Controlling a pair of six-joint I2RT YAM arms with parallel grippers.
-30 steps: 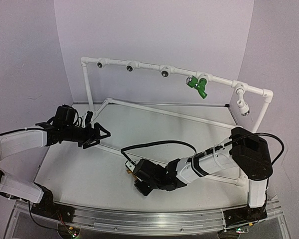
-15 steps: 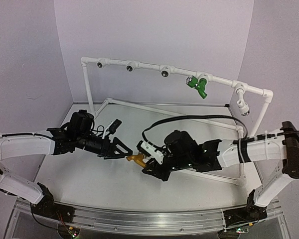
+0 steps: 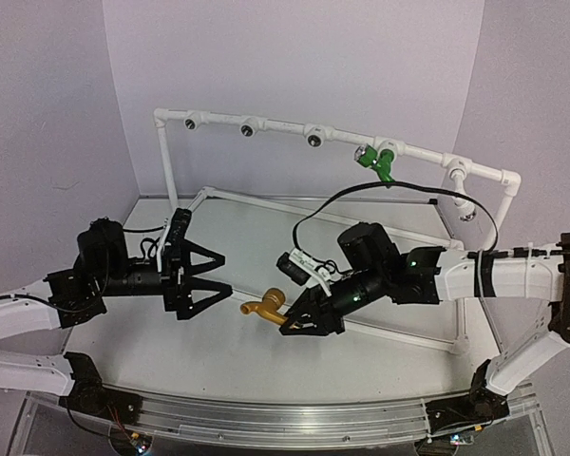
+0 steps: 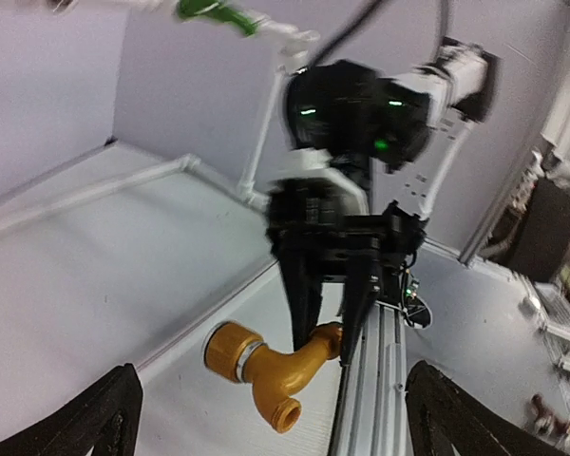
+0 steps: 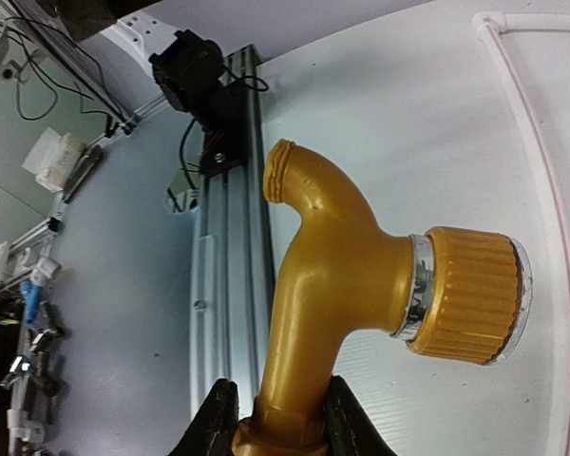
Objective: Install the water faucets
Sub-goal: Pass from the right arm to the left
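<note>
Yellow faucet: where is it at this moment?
In the top view the yellow faucet is near the middle of the scene, clamped in the right gripper, just right of the open left gripper.

Yellow-orange faucet (image 3: 266,308), green faucet (image 3: 377,162), white pipe frame (image 3: 218,121), lilac walls (image 3: 294,57)

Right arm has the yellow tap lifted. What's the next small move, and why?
Probably ease the open left gripper forward around the ribbed collar of the yellow faucet: the right gripper pinches only its stem end, and the left jaws face the faucet, not yet touching it.
</note>
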